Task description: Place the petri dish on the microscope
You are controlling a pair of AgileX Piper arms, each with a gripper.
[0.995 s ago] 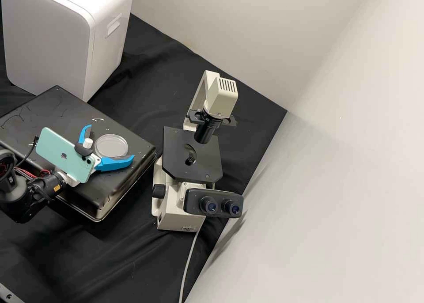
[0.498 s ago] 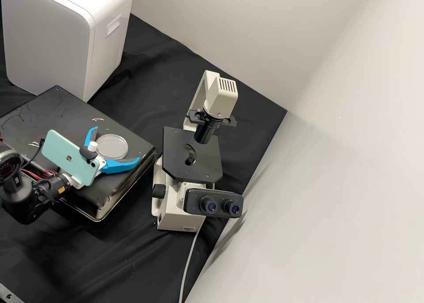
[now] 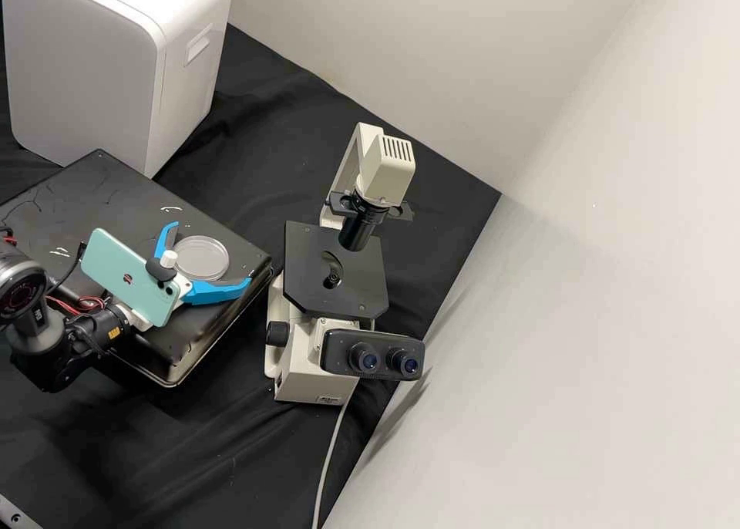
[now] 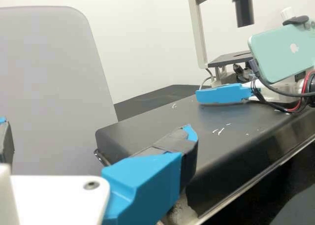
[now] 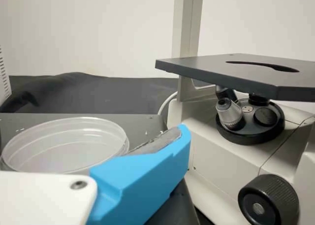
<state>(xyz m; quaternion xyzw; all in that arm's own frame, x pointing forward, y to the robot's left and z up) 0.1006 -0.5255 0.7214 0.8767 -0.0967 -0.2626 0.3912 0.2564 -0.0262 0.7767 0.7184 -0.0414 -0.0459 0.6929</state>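
Note:
The clear petri dish (image 3: 200, 257) lies on top of a flat black box (image 3: 92, 197), left of the microscope (image 3: 308, 359). My right gripper (image 3: 208, 255) is open, with one blue finger on each side of the dish. In the right wrist view the dish (image 5: 61, 144) sits just beside one finger (image 5: 147, 166), and the black microscope stage (image 5: 236, 72) stands beyond it, higher up. The stage (image 3: 333, 271) is bare under the lens tube. My left gripper (image 4: 96, 131) is open with nothing in it, low beside the black box (image 4: 221, 141).
A white appliance (image 3: 108, 58) stands behind the black box at the far left. A pale wall (image 3: 601, 282) runs close along the microscope's right side. The microscope's cable (image 3: 327, 459) trails toward the front. The objective turret (image 5: 246, 116) sits under the stage.
My right gripper has slid to the right toward the microscope, so the dish now lies deeper between its fingers. The dish has barely shifted.

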